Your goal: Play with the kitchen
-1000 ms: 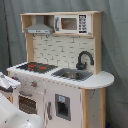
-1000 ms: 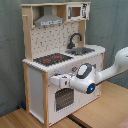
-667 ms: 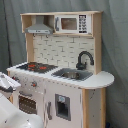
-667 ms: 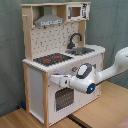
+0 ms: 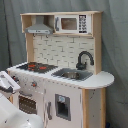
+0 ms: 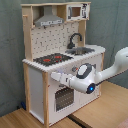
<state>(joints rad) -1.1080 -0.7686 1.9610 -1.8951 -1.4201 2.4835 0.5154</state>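
Note:
The kitchen (image 5: pixel 62 50) is a light-wood and white toy unit with a black-red stovetop (image 5: pixel 36 66), a silver sink (image 5: pixel 72 75), a black curved faucet (image 5: pixel 84 59), a grey hood (image 5: pixel 40 29) and a microwave (image 5: pixel 70 23). The second exterior view shows the kitchen (image 6: pixel 50 35) with its oven door (image 6: pixel 62 97) facing the arm. My gripper (image 6: pixel 54 76) reaches in from the second exterior view's right and points at the white front panel just under the stovetop (image 6: pixel 52 59), above the oven door. In the first exterior view the gripper (image 5: pixel 9 86) sits at the left edge, beside the kitchen's front corner.
The kitchen stands on a wooden floor surface (image 6: pixel 102 110) with a grey curtain (image 5: pixel 116 50) behind it. My white arm (image 6: pixel 117 62) stretches across the second exterior view's right side. A rounded white arm part (image 5: pixel 20 119) fills the first exterior view's lower left corner.
In the second exterior view the gripper has turned a little but stayed in the same place. The kitchen itself has not moved.

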